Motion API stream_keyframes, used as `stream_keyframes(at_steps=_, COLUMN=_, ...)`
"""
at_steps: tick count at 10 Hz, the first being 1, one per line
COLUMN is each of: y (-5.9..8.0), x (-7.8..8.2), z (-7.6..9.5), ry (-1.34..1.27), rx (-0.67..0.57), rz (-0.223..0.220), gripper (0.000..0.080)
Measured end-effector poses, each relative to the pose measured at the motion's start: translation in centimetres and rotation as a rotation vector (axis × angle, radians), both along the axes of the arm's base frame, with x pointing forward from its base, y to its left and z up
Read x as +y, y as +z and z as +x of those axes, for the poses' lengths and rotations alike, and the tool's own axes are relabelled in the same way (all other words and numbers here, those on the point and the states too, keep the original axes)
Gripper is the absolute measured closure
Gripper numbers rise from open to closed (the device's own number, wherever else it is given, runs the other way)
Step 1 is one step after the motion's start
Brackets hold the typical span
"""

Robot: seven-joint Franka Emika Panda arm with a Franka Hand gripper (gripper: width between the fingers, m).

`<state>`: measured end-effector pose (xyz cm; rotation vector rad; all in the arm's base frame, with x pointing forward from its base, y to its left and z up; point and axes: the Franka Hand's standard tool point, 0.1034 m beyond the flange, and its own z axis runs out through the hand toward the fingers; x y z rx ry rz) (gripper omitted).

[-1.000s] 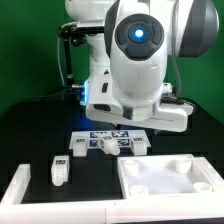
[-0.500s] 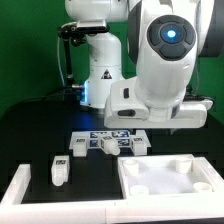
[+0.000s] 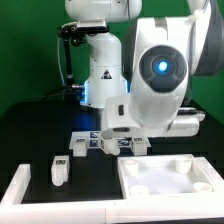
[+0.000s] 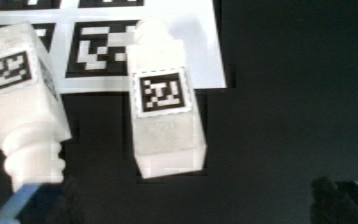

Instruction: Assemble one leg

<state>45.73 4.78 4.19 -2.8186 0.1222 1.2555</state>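
Judging by how the parts lie, the job has hardly begun. The tabletop [image 3: 165,180] rests flat at the exterior view's right with its holes bare and no leg screwed in. In the wrist view a leg [image 4: 167,110] lies half on the marker board [image 4: 204,20], with a second leg [image 4: 16,90] just beside it, its threaded end free. A third leg [image 3: 58,170] lies well apart, toward the exterior view's left. The gripper [image 4: 190,200] hovers over the first leg with its fingers [image 4: 30,200] spread wide and nothing between them (the arm's own bulk hides them from the exterior camera). Picking up, carrying and screwing in all seem left to do. The table [image 3: 40,130] is matt black, with a white rail [image 3: 18,185] near one corner and a green backdrop [image 3: 25,50] behind.
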Motion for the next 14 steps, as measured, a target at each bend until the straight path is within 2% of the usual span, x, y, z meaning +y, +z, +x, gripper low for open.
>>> stream_keyframes(at_steps=5, y=-0.1, x=-0.3, z=0.0, ry=-0.005, rx=-0.005, rz=-0.001, gripper=0.0150)
stream_keyframes(at_steps=6, y=-0.6, x=-0.4, z=-0.7, ry=-0.011, rx=0.003, rz=-0.004, gripper=0.0150)
stream_keyframes(at_steps=8, y=-1.9, x=0.5, z=-3.7, ry=-0.028, rx=0.048, rz=-0.029, gripper=0.0150)
stream_keyframes(at_steps=9, y=-2.1, x=0.7, z=-4.3, ry=-0.026, rx=0.058, rz=-0.033, gripper=0.0150)
stream_keyframes(at_steps=13, y=-2.2, x=0.4, z=-4.2, ry=-0.034, rx=0.058, rz=-0.035, gripper=0.0150)
stream_keyframes(at_steps=14, y=-2.7, x=0.2, z=-4.7, ry=-0.059, rx=0.076, rz=-0.062, gripper=0.0150)
